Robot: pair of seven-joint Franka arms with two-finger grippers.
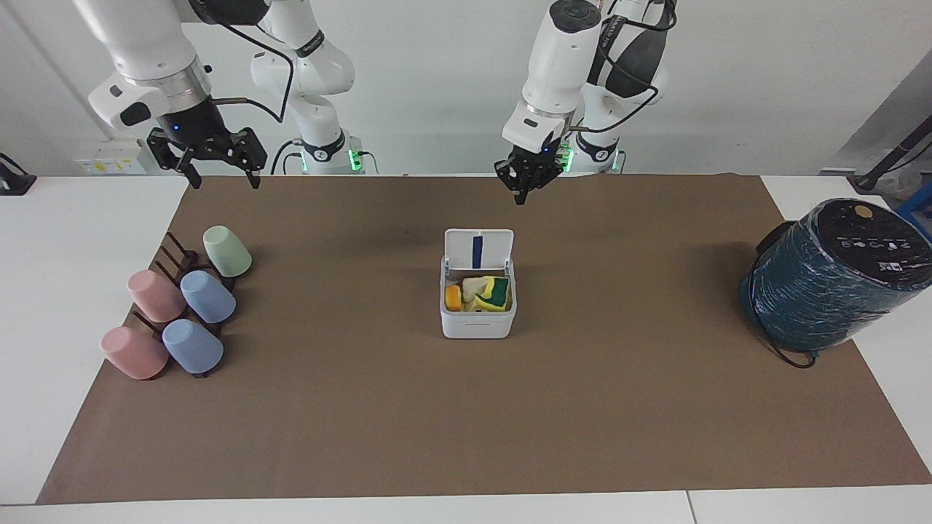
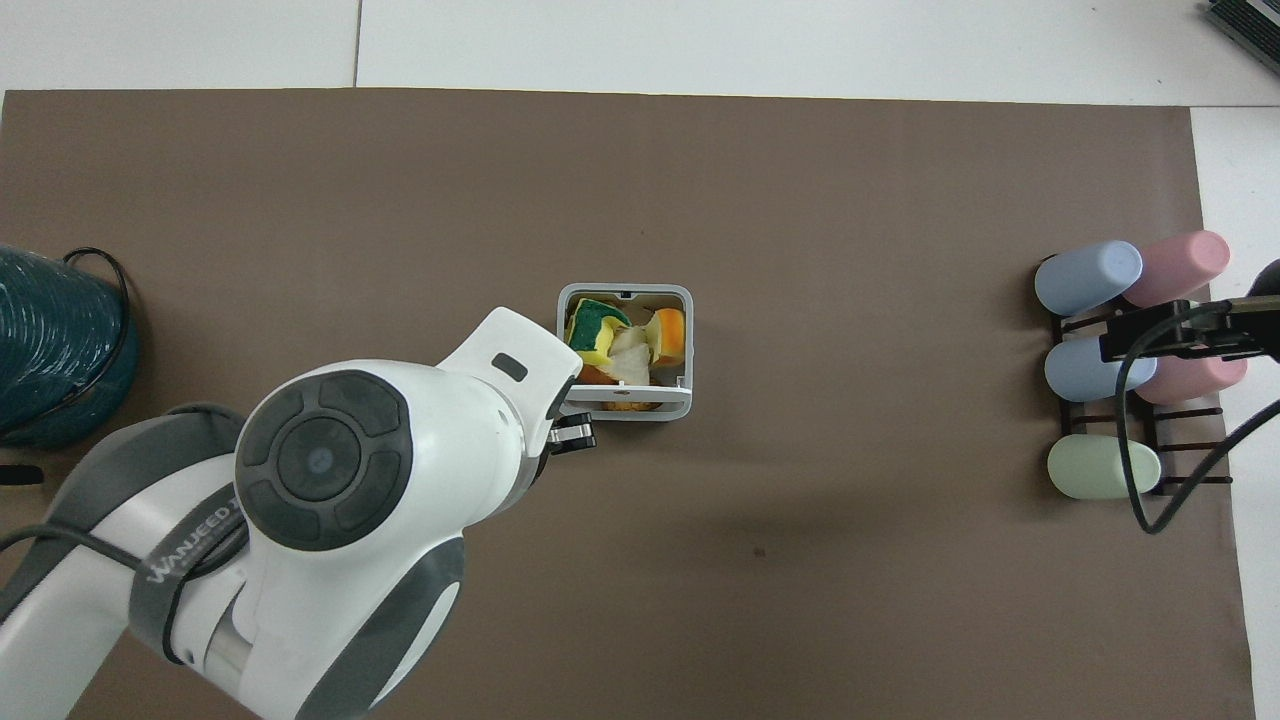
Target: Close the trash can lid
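The small white trash can (image 1: 477, 324) stands in the middle of the brown mat, with sponges and scraps inside; its rim also shows in the overhead view (image 2: 625, 292). The lid (image 1: 478, 249) stands upright on the hinge at the can's side nearer the robots, blue stripe showing. From overhead the lid (image 2: 625, 400) is edge-on. My left gripper (image 1: 523, 195) is shut and empty. It hangs over the mat close to the lid's hinge side, above the lid and apart from it, and it also shows overhead (image 2: 577, 433). My right gripper (image 1: 216, 178) waits, open, over the cup rack (image 2: 1185, 335).
A dark rack with several pastel cups (image 1: 178, 306) lies toward the right arm's end, also seen overhead (image 2: 1095, 370). A large teal wrapped cylinder (image 1: 830, 280) with a black cable stands at the left arm's end, also seen overhead (image 2: 55, 345).
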